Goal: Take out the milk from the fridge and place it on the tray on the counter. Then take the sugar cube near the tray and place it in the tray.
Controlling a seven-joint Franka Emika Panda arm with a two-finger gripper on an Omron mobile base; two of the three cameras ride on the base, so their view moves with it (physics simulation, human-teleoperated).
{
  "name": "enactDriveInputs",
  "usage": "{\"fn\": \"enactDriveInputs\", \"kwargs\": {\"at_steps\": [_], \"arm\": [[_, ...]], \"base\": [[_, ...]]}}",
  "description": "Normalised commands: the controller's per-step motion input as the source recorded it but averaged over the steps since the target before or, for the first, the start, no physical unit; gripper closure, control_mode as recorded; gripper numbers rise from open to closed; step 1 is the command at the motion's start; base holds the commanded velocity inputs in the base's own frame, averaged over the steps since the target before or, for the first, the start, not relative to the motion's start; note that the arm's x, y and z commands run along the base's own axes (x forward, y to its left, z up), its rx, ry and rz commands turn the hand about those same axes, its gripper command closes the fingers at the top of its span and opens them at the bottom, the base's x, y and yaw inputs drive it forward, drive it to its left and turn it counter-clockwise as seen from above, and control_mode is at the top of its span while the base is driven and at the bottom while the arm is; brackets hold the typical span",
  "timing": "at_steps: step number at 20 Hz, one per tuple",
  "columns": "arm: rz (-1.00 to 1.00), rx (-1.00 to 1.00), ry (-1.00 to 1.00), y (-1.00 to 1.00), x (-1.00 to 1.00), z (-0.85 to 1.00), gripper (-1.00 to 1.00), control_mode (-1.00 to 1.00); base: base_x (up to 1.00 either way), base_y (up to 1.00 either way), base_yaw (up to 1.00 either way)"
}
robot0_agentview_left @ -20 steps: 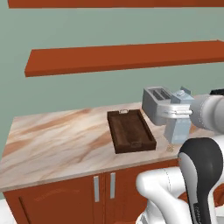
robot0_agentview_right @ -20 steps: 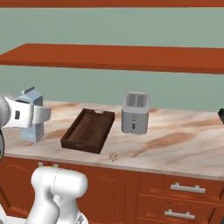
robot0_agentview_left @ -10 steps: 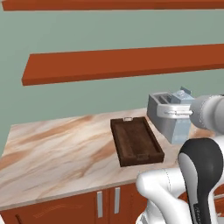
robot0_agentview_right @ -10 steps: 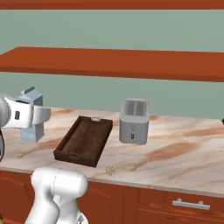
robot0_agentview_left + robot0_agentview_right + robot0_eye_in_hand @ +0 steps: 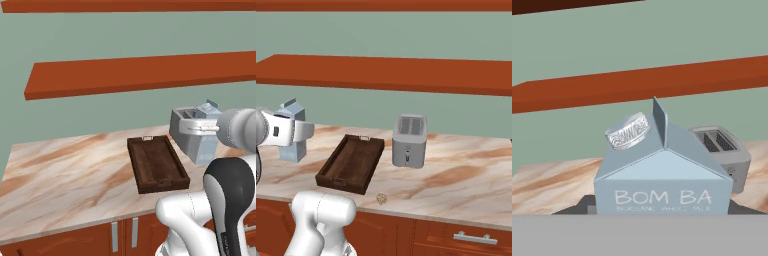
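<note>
Gripping the pale blue-grey gabled milk carton (image 5: 663, 175), the robot's fingers (image 5: 292, 134) hold it in front of the beige marble tabletop (image 5: 70, 175), at six o'clock of the dark brown wooden tray (image 5: 351, 163).

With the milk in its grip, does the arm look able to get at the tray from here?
Probably yes. The gripper, shut on the milk, hangs short of the tray, which looks bare. The toaster stands to the right of the tray and the sugar cube lies in front, neither in the way.
</note>
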Motion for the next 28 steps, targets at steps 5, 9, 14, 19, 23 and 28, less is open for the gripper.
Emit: {"fn": "enactDriveInputs", "kwargs": {"at_steps": [5, 9, 14, 19, 23, 28], "arm": [[0.0, 0.0, 0.0, 0.0, 0.0, 0.0, 1.0, 1.0], [0.0, 0.0, -0.01, -0.06, -0.09, -0.37, 1.0, -1.0], [0.09, 0.0, -0.04, -0.02, 0.06, -0.51, 1.0, -1.0], [0.15, 0.0, -0.01, -0.07, 0.37, -0.4, 1.0, -1.0], [0.2, 0.0, -0.07, -0.13, 0.51, -0.41, 1.0, -1.0], [-0.03, 0.0, -0.23, 0.22, 0.16, -0.46, 1.0, -1.0]], "base": [[0.0, -0.01, 0.0], [0.0, 0.0, 0.0], [0.0, 0.0, 0.0], [0.0, 0.0, 0.0], [0.0, 0.0, 0.0], [0.0, 0.0, 0.0]]}}
